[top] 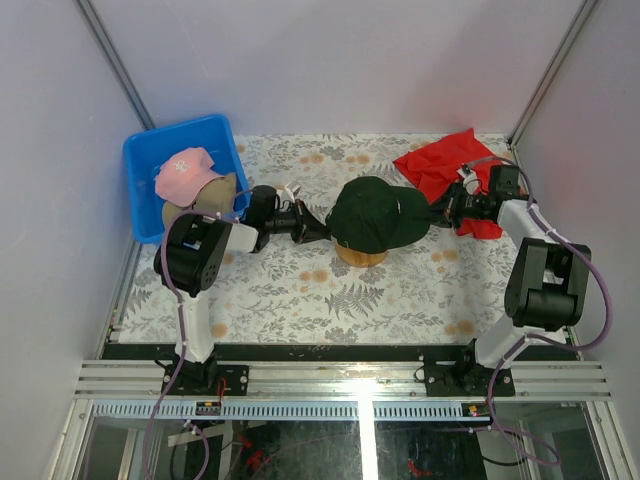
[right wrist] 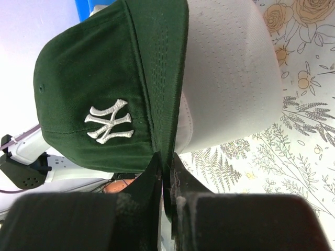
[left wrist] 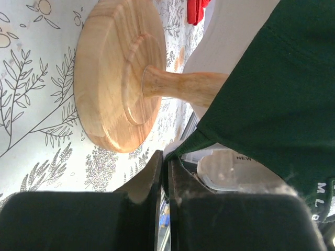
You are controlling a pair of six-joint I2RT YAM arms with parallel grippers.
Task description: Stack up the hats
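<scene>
The green cap (top: 365, 222) sits over the top of the wooden stand (top: 360, 256), with the white cap (right wrist: 230, 78) directly beneath it on the same stand. The pink cap (top: 185, 172) and the tan cap (top: 208, 194) lie in the blue bin (top: 140, 160), well to the left of the stand and a little behind it. The red cloth (top: 445, 162) lies behind the stand to its right.

The left gripper (top: 318, 232) is pressed together on the cap's rear fabric edge, just left of the stand. The right gripper (top: 437, 215) pinches the tip of the green brim, just right of the stand.

The cap looks light and soft in the crown, likely to sag or fold if held at one point. The brim looks stiffer and seems the surer place to grip, with the back hem as a second hold to keep the crown spread.

The overhead view alone shows both arms stretching the cap across the stand and where the remaining caps lie. The left wrist view alone shows the stand's stem and round base under the lifted green hem. The right wrist view alone shows the embroidered logo and the white brim tucked under the green one.
</scene>
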